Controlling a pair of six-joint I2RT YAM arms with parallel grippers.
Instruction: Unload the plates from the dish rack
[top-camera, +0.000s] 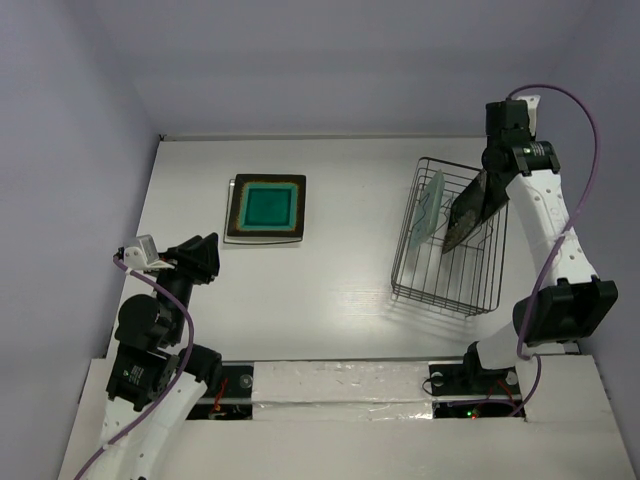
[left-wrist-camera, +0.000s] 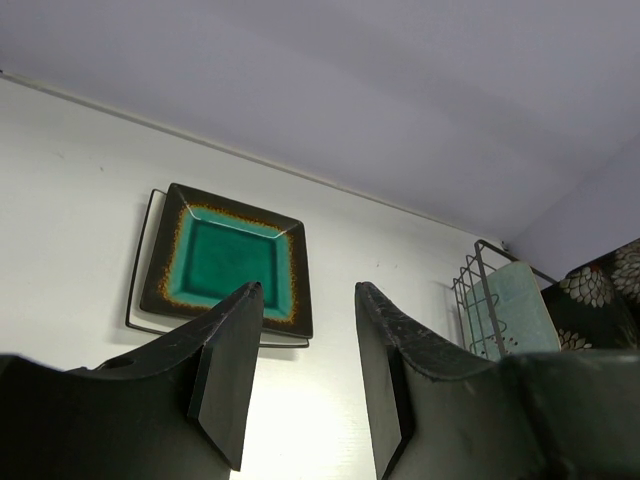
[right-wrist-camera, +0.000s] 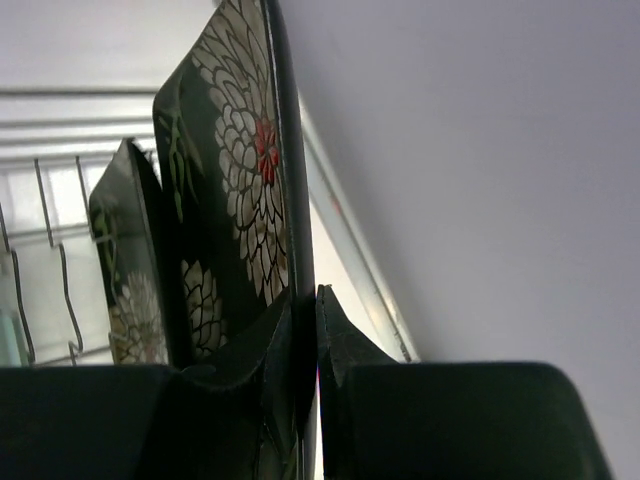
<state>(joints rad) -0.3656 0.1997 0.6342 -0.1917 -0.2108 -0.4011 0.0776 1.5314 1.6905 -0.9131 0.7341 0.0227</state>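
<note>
Only from the right wrist: right claw (right-wrist-camera: 305, 330) clenched on the edge of the upright black flowered plate (right-wrist-camera: 235, 170) (white petals, red centre). Only from above: that plate at the dish rack's (top-camera: 445, 297) 3 o'clock side, mint plate (top-camera: 432, 205) standing at 9 o'clock. Left claw (left-wrist-camera: 307, 295) released, empty. Teal plate (top-camera: 267, 207) flat on white counter (top-camera: 330, 270) at 11 o'clock. Lilac walls. Second flowered shape (right-wrist-camera: 125, 280) behind, unclear.

The dark-rimmed teal plate (top-camera: 266, 207) lies flat on the white square plate (left-wrist-camera: 137, 300), well left of the wire dish rack (top-camera: 440, 300). In the rack, the mint-green plate (top-camera: 432, 205) stands on edge. Beside it the black flowered plate (top-camera: 465, 218) is tilted at the right side.
</note>
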